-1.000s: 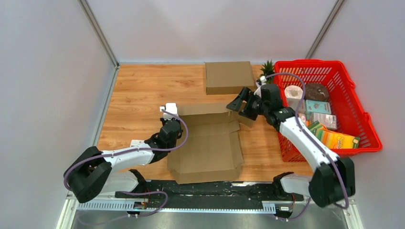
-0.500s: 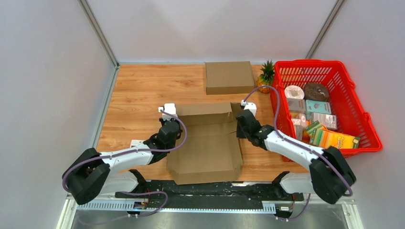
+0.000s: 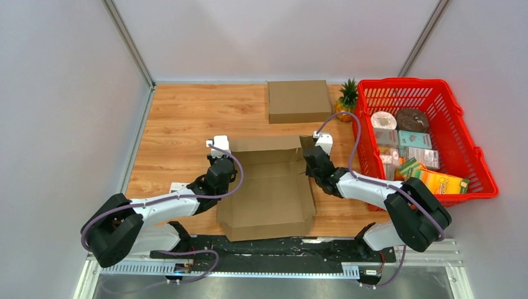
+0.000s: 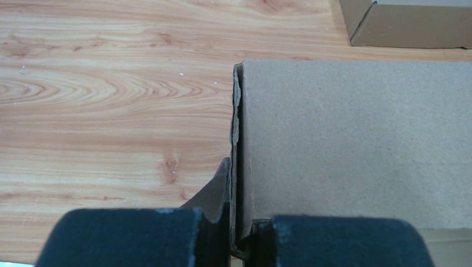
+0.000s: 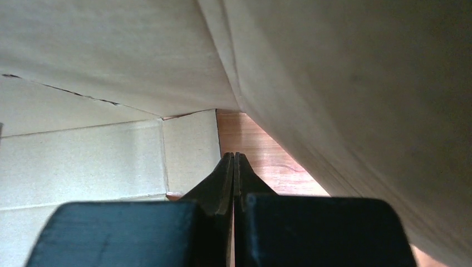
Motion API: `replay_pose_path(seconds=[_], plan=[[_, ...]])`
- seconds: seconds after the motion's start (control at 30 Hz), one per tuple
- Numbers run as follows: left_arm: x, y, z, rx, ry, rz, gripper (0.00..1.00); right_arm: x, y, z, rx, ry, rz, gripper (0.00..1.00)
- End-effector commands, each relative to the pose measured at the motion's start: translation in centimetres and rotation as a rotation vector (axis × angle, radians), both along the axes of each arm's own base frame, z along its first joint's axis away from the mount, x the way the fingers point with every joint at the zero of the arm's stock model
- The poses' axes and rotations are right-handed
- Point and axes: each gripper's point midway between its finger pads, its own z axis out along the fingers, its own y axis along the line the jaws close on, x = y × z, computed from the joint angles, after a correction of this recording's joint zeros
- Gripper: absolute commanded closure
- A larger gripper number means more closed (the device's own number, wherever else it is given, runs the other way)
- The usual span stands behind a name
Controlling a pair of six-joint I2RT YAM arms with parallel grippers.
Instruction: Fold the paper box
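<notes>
The paper box (image 3: pixel 271 187) lies part-folded on the wooden table, its back wall raised. My left gripper (image 3: pixel 219 161) is at the box's rear left corner. In the left wrist view this gripper (image 4: pixel 236 222) is shut on the thin upright edge of a cardboard flap (image 4: pixel 236 128), with a broad cardboard panel (image 4: pixel 356 139) to its right. My right gripper (image 3: pixel 309 163) sits low at the rear right corner. In the right wrist view its fingertips (image 5: pixel 234 161) are pressed together with nothing between them, under a slanting cardboard flap (image 5: pixel 345 83) and beside the box floor (image 5: pixel 83 161).
A closed brown box (image 3: pixel 299 100) lies at the back of the table. A small pineapple (image 3: pixel 346 98) stands beside it. A red basket (image 3: pixel 401 81) full of packaged goods fills the right side, close to my right arm.
My right gripper came down from behind the box's rear right corner, where it stood open, to that corner and shut on nothing. The left arm held still.
</notes>
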Motion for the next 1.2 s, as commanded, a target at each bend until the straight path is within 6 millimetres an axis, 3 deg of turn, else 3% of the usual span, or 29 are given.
replay_pose_path(seconds=[0.0,0.23,0.37,0.63,0.77,0.83,0.9,1.0,1.17], plan=[[0.4,-0.6,1.9,-0.095,-0.061,0.009,1.0,1.4,2.7,1.7,0.123,-0.127,0.058,1.0],[0.4,-0.6,1.9,-0.096,-0.059,0.01,1.0,-0.9,7.7,3.7,0.247,-0.174,0.282,1.0],[0.4,-0.6,1.8,-0.098,-0.057,0.011,1.0,-1.8,8.0,2.0,0.251,-0.14,0.299,1.0],[0.3,-0.5,1.7,-0.096,-0.053,0.016,1.0,-1.4,8.3,-1.4,0.157,-0.071,0.33,1.0],[0.3,-0.3,1.7,-0.097,-0.053,0.024,1.0,-2.8,6.2,0.3,0.173,-0.06,0.264,0.99],[0.3,-0.3,1.8,-0.103,-0.056,0.028,1.0,-4.4,4.5,1.3,0.18,-0.04,0.234,0.92],[0.3,-0.3,1.7,-0.099,-0.053,0.028,1.0,-6.0,3.8,1.0,0.189,0.01,0.238,0.85],[0.4,-0.2,1.7,-0.101,-0.054,0.035,1.0,-8.0,4.3,1.8,0.301,0.025,0.278,0.76],[0.3,-0.1,1.7,-0.104,-0.054,0.036,1.0,-8.5,2.7,-1.0,0.244,0.073,0.221,0.78]])
